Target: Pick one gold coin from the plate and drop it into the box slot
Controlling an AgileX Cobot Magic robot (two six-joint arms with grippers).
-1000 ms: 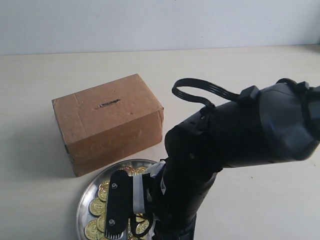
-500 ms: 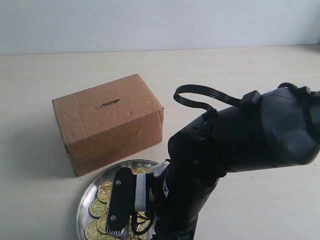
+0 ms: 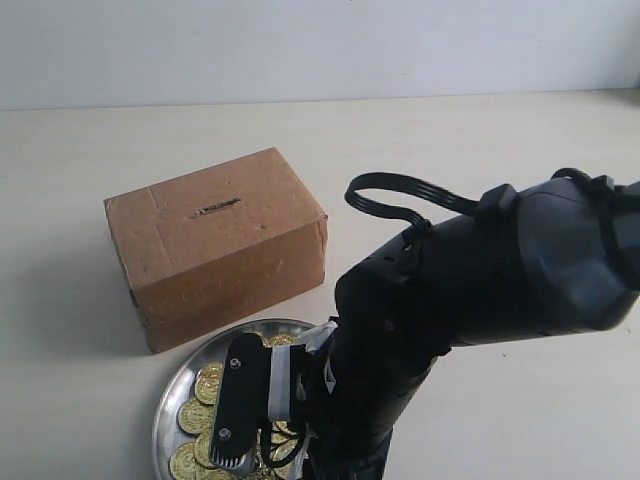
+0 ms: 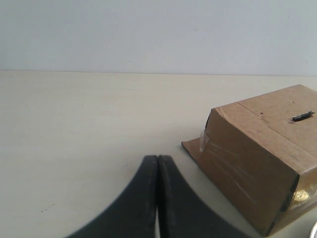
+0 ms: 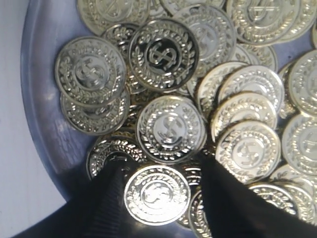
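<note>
The brown cardboard box (image 3: 215, 245) stands behind the silver plate (image 3: 165, 400), its dark slot (image 3: 218, 208) on top. Gold coins (image 3: 195, 412) fill the plate. My right gripper (image 3: 245, 455) reaches down into the plate. In the right wrist view this gripper (image 5: 161, 168) is open, its black fingers (image 5: 106, 203) on either side of one flat gold coin (image 5: 157, 194) on the pile, with the plate's bare floor (image 5: 44, 124) beside it. My left gripper (image 4: 157, 166) is shut and empty, held well above the table beside the box (image 4: 257, 153) and slot (image 4: 302, 116).
The right arm's bulky black body (image 3: 480, 290) and cable loop (image 3: 400, 190) hang over the table right of the box and hide the plate's right side. The plate sits at the front edge of the exterior view. A pale wall (image 3: 320, 45) bounds the table behind.
The right arm has shifted slightly over the plate, its gripper staying low among the coins. The box and plate have not moved.
</note>
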